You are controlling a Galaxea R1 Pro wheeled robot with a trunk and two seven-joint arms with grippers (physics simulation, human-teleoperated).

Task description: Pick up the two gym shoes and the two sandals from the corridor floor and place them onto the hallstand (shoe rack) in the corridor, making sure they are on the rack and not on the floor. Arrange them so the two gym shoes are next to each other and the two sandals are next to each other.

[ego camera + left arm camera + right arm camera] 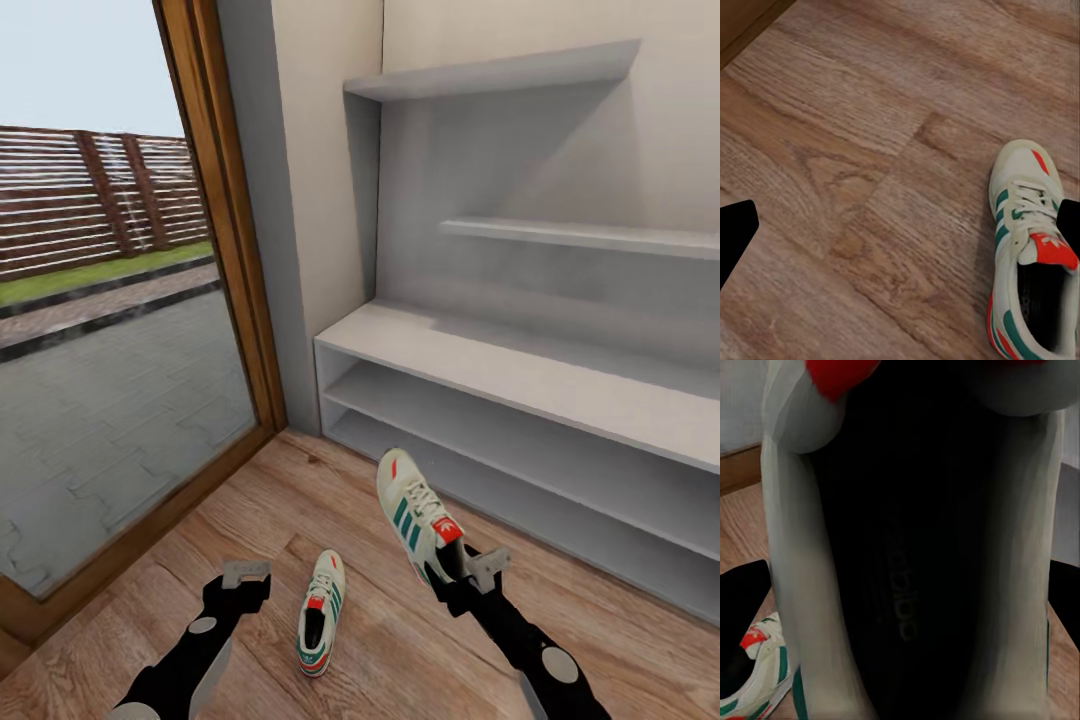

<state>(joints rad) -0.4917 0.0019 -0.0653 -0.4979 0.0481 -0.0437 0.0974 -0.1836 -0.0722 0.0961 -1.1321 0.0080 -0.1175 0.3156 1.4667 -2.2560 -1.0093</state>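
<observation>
**One shoe up, one shoe down**

While your right gripper point(468, 572) pinches the heel rim of one gym shoe point(415, 515), held up with its toe at 11 o'clock toward the hallstand point(520, 375), the other shoe point(321, 612) lies on the corridor floor point(300, 490). Shoes are light and bendy, so hold the firm heel edge. Your right wrist view shows the dark inside. Your left gripper point(245, 580) hangs spread apart.

Light brown wood-plank floor point(330, 690), visibly grained, faintly satin. Beside it, matt, smooth pale grey hallstand point(520, 380). On the floor, cream-white gym shoe point(321, 612) with green stripes and cloth-like laces; raised gym shoe point(415, 515) alike, dark matt insole. Warm, varnished-looking wooden door frame point(225, 220) left of the hallstand.
</observation>
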